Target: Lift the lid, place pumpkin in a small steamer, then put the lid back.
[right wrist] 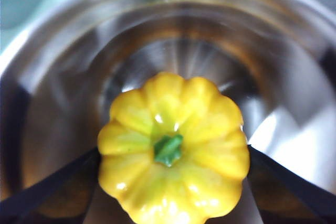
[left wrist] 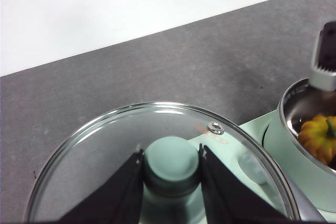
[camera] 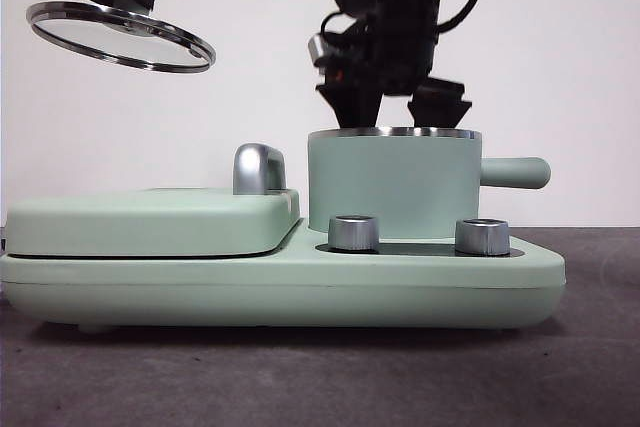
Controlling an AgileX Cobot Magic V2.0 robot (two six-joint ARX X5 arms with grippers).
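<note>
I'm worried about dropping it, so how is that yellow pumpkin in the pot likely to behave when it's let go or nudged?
The pumpkin looks glossy, so it may slip between the right hand's jaws. Its rounded ribbed shape suggests it could roll or settle tilted inside the small steamer. It seems rigid, probably a light toy, so it likely won't deform.

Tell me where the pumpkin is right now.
The pumpkin sits inside the small steamer, between the jaws of the right claw reaching into the pot. The front view hides it behind the pot's wall.
</note>
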